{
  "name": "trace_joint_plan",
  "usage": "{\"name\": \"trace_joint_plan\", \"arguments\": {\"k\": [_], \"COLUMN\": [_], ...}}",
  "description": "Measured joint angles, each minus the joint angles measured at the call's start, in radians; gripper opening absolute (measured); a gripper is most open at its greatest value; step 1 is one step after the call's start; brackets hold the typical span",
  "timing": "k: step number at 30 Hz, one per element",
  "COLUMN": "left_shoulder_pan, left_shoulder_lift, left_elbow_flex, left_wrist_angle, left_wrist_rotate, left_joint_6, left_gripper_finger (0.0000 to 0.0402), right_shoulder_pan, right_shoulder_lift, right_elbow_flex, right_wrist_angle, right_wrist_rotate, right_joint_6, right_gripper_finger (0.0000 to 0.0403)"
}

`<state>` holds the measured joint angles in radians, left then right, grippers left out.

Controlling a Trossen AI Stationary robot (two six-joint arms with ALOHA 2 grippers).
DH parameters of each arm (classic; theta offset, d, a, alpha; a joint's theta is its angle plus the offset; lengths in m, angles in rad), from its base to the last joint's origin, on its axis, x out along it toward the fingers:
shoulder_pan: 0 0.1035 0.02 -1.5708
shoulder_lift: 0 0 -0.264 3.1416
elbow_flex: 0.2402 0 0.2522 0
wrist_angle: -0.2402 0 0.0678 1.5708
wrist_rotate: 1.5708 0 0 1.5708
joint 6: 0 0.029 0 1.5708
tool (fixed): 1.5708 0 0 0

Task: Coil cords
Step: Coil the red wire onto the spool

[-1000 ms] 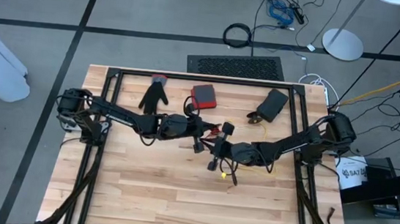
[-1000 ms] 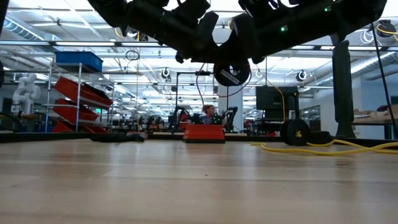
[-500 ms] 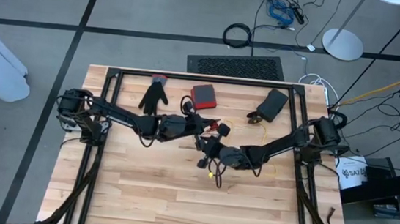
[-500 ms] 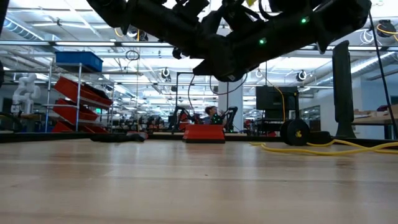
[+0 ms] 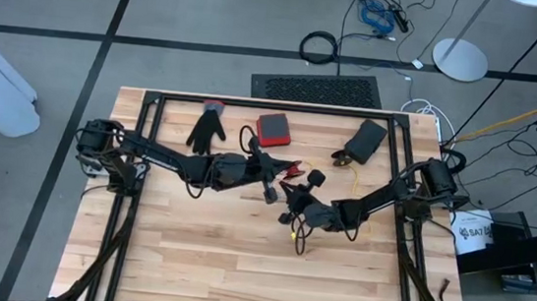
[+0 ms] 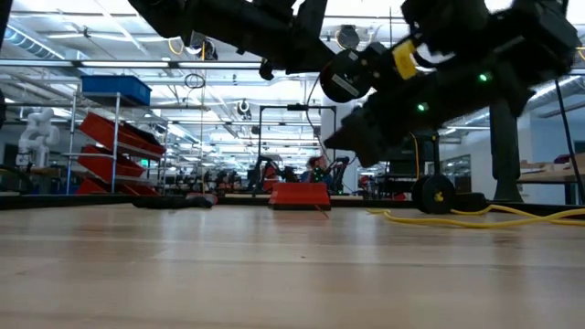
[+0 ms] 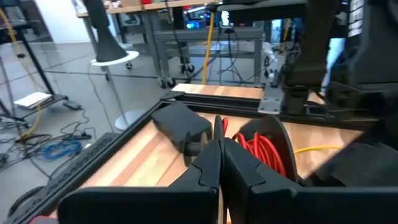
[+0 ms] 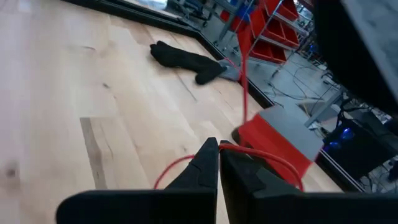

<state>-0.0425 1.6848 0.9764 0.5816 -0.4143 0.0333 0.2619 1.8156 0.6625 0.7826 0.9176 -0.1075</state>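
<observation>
I am working over a wooden table (image 5: pixel 198 262) in a large workshop, with shelving and red bins far behind. Going left to right: a black glove (image 5: pixel 207 127) lies near the far edge, then a red box (image 5: pixel 273 127), and further right a black case (image 5: pixel 365 138).

My left end effector (image 5: pixel 270 182) hangs above the middle of the table, its fingers pressed together on a red cord (image 7: pixel 264 146); from its wrist camera several red loops stand just past the fingertips. Just to its right, my right end effector (image 5: pixel 292 204) is also pressed together, pinching the same red cord (image 8: pixel 249 158), which arcs away from the fingertips. A yellow cord (image 5: pixel 343 195) trails on the table beneath the right arm, running to the spool by the black case.

The step in hand looks like laying another turn onto the red coil. To do it well, I would keep the left pinch steady as the anchor, sweep the right around it with light tension, and match each loop to the others. The risk I judge is slack tangling with the yellow cord.
</observation>
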Motion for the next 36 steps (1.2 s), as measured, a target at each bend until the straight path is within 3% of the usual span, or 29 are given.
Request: {"name": "trace_joint_plan", "arguments": {"k": [11, 17, 20, 23, 33, 36], "left_shoulder_pan": [-0.001, 0.000, 0.000, 0.000, 0.000, 0.000], "left_shoulder_lift": [0.000, 0.000, 0.000, 0.000, 0.000, 0.000], "left_elbow_flex": [0.000, 0.000, 0.000, 0.000, -0.001, -0.001], "left_wrist_angle": [-0.004, -0.006, -0.006, -0.006, -0.010, -0.010], "left_wrist_rotate": [0.071, 0.074, 0.093, 0.097, 0.098, 0.098], "left_joint_6": [-0.003, -0.003, -0.003, -0.003, -0.003, -0.003], "left_gripper_finger": [0.0008, 0.0008, 0.0008, 0.0008, 0.0008, 0.0008], "right_shoulder_pan": [-0.005, 0.010, 0.008, 0.000, 0.010, 0.038], "right_shoulder_lift": [0.000, 0.000, 0.000, 0.000, -0.002, -0.002], "right_elbow_flex": [-0.201, -0.226, -0.214, -0.213, -0.212, -0.212], "right_wrist_angle": [0.316, 0.479, 0.478, 0.467, 0.214, 0.101], "right_wrist_rotate": [-0.007, -0.112, -0.121, -0.195, -0.396, -0.400], "right_joint_6": [-0.004, -0.042, -0.041, -0.002, 0.360, 0.475], "right_gripper_finger": [0.0000, 0.0020, 0.0043, 0.0068, 0.0096, 0.0096]}}
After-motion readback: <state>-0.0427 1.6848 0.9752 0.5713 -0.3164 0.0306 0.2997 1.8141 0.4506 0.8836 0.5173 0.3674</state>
